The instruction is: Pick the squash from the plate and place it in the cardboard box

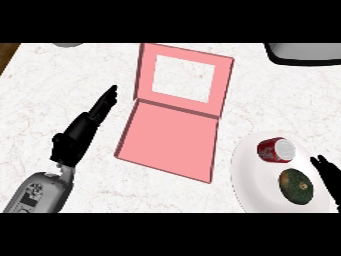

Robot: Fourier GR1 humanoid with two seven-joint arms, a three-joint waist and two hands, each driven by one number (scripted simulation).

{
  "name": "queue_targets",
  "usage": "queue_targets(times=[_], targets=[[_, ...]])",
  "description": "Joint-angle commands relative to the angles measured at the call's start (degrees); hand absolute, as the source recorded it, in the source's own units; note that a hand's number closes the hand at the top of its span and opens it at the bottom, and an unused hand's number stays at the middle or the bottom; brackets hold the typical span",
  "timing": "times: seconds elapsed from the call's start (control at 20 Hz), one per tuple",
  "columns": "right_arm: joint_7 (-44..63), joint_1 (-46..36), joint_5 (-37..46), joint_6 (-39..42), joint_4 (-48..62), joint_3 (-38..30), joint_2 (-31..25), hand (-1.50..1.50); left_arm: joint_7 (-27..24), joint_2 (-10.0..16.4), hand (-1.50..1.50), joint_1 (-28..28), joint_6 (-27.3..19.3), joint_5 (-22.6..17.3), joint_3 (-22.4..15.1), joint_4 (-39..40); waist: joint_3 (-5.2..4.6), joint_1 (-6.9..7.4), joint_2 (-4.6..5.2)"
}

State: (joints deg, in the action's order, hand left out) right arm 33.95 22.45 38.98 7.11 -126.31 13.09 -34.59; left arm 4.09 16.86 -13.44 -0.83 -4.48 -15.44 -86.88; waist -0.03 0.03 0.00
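Squash [296, 186], dark green and mottled, lies on a white plate [248, 176] to the lower right of the cardboard box [169, 142], outside it. The marble counter [55, 90] fills the view. At its centre the pink box sits open, its flat base toward the robot and its lid, cut with a square window, leaning back on the far side. The plate rests just to the right of the box's near corner. A white container [309, 52] with a dark rim stands well to the upper right of the box, at the counter's far edge.

The left hand [81, 132] hangs over the counter to the left of the box, fingers straight and pointing toward the lid, holding nothing; its grey forearm [40, 192] comes in below it.

The right hand [339, 181] shows farther right than the plate, fingers straight and empty, its tips just beside the squash but not closed on it.

A red can [275, 150] stands upright on the plate, between the squash and the box.
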Motion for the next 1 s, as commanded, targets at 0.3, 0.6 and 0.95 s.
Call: queue_targets(times=[0.3,0.6,0.95], targets=[[-5.9,-5.0,5.2,-0.4,13.9,-1.1,6.9,-1.5,-1.9,-3.0,0.0,0.1,3.2,3.0,3.0,2.8,0.04,-0.28,-0.01],[-4.3,-7.6,7.8,2.0,11.4,-0.2,10.1,-1.5,2.0,-1.3,0.0,0.5,6.4,2.2,6.4,-1.8,0.03,0.0,-0.03],[-12.3,-6.0,7.4,3.6,16.4,-5.1,10.5,-1.5,-1.1,-7.1,0.0,3.6,4.7,7.9,4.6,-0.5,0.03,-0.21,-0.03]])
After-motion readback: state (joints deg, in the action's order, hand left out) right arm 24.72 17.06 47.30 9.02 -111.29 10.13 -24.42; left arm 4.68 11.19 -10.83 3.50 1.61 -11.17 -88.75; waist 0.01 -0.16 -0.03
